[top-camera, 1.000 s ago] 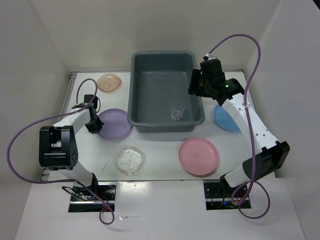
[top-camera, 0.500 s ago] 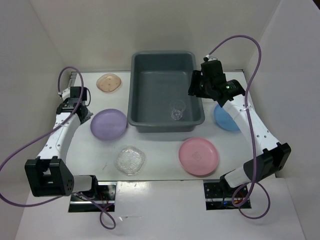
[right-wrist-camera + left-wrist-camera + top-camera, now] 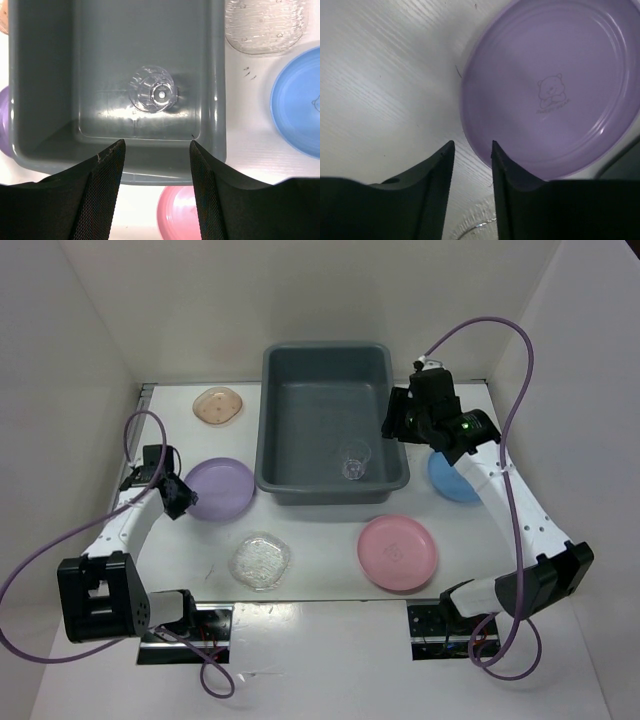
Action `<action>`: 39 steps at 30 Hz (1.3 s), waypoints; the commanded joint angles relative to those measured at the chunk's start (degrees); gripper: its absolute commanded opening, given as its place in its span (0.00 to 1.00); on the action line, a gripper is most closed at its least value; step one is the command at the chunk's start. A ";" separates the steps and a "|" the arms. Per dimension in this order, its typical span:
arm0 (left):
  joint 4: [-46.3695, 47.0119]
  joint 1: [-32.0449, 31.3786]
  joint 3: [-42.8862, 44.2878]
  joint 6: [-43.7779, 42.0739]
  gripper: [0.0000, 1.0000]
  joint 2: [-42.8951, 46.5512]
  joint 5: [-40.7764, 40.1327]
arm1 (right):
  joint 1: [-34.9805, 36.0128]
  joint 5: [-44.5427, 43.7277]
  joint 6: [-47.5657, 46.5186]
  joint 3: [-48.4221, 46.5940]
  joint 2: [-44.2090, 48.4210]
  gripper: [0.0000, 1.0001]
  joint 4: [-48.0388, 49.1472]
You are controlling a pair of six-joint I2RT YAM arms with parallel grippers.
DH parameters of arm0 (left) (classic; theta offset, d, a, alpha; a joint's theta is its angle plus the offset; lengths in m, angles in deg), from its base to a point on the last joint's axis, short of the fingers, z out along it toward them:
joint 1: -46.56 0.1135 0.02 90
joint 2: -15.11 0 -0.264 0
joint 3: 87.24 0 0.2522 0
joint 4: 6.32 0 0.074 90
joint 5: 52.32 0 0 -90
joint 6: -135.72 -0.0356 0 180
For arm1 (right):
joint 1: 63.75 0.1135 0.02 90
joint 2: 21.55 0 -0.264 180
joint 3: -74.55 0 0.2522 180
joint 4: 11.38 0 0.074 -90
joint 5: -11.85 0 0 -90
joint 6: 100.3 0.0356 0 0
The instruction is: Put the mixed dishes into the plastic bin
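The dark grey plastic bin [image 3: 266, 430] stands at the back middle with a clear plastic cup [image 3: 353, 462] inside; the cup also shows in the right wrist view [image 3: 152, 92]. My right gripper [image 3: 395, 418] is open and empty above the bin's right rim [image 3: 218, 100]. My left gripper [image 3: 178, 502] is open and empty at the left edge of the lilac plate [image 3: 222, 488]. In the left wrist view its right fingertip [image 3: 496, 150] overlaps the rim of the lilac plate [image 3: 550, 85]. The gap between the fingers shows the plate's rim and some table.
A peach dish [image 3: 218, 405] lies at the back left. A clear textured dish [image 3: 261, 560] and a pink plate [image 3: 397, 552] lie in front of the bin, and a blue plate [image 3: 452, 477] to its right. Another clear textured dish [image 3: 265, 25] lies beside the bin's right wall.
My left arm swung out to the far left, then came back to the lilac plate's left edge. My right gripper shifted slightly above the bin's rim.
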 commanded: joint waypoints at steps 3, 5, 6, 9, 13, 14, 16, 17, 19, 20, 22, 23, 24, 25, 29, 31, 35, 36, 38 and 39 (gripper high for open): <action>8.25 3.10 -3.07 3.93 0.36 -2.12 6.79 | -0.31 -0.68 -1.41 2.33 1.75 0.60 -0.45; 10.00 3.10 -4.22 5.59 0.37 -2.66 7.59 | -0.31 -1.20 -1.41 2.33 1.75 0.60 -0.46; 10.01 3.10 -4.75 6.21 0.37 -3.18 7.60 | -0.31 -1.20 -1.41 2.33 1.75 0.60 -0.46; 10.54 3.10 -5.28 6.22 0.39 -3.70 7.08 | -0.31 -1.20 -1.41 2.33 1.75 0.60 -0.99; 10.01 3.10 -5.28 6.74 0.43 -3.71 5.85 | -0.84 -1.20 -1.93 2.33 1.75 0.60 -0.99; 10.01 3.10 -5.28 6.74 0.43 -4.23 5.84 | -0.84 -1.20 -1.93 2.33 1.14 0.60 -0.99; 10.62 3.10 -5.89 7.88 0.43 -4.76 5.32 | -0.84 -0.59 -1.93 1.81 0.61 0.60 -0.99; 11.15 3.10 -6.50 7.89 0.43 -5.37 5.32 | -0.84 -0.59 -1.93 1.81 0.60 0.60 -0.99; 11.95 3.10 -7.03 8.93 0.41 -5.99 5.32 | -0.84 -0.59 -1.93 1.19 0.08 0.60 -0.99; 12.64 3.10 -7.04 8.94 0.41 -5.99 5.32 | -0.84 -0.59 -1.93 0.58 0.08 0.60 -0.99; 12.65 3.10 -7.04 9.46 0.39 -6.61 5.32 | -0.84 -0.59 -1.93 0.58 0.08 0.60 -0.99; 12.65 3.10 -7.04 9.47 0.39 -6.61 5.32 | -0.84 -0.59 -1.93 0.05 0.08 0.60 -1.51; 12.65 3.10 -7.64 10.16 0.38 -6.61 4.79 | -0.84 -1.11 -1.93 0.05 0.08 0.60 -1.51; 12.65 3.10 -7.65 10.17 0.38 -6.61 4.79 | -0.84 -1.11 -2.46 0.05 0.08 0.60 -1.51; 13.79 3.10 -8.18 11.84 0.15 -7.14 4.26 | -0.84 -1.11 -2.46 -0.48 -0.45 0.60 -1.51; 13.79 3.10 -8.18 11.84 0.00 -7.14 2.86 | -0.84 -1.11 -2.46 -1.01 -0.45 0.60 -1.51; 8.72 3.10 -3.46 12.98 0.00 -5.57 -1.61 | -0.84 -0.59 -2.46 -0.48 -0.45 0.61 -1.51; 7.82 3.10 -2.04 12.03 0.00 -4.77 -1.63 | -0.84 -0.59 -2.46 -0.48 -0.45 0.61 -1.51; 3.89 3.10 1.64 10.62 0.00 -2.41 -3.99 | -0.84 -0.07 -2.46 0.05 -0.45 0.61 -1.51; 2.47 3.10 5.75 10.00 0.00 -1.70 -4.52 | -0.84 -0.06 -2.46 0.05 -0.45 0.61 -1.51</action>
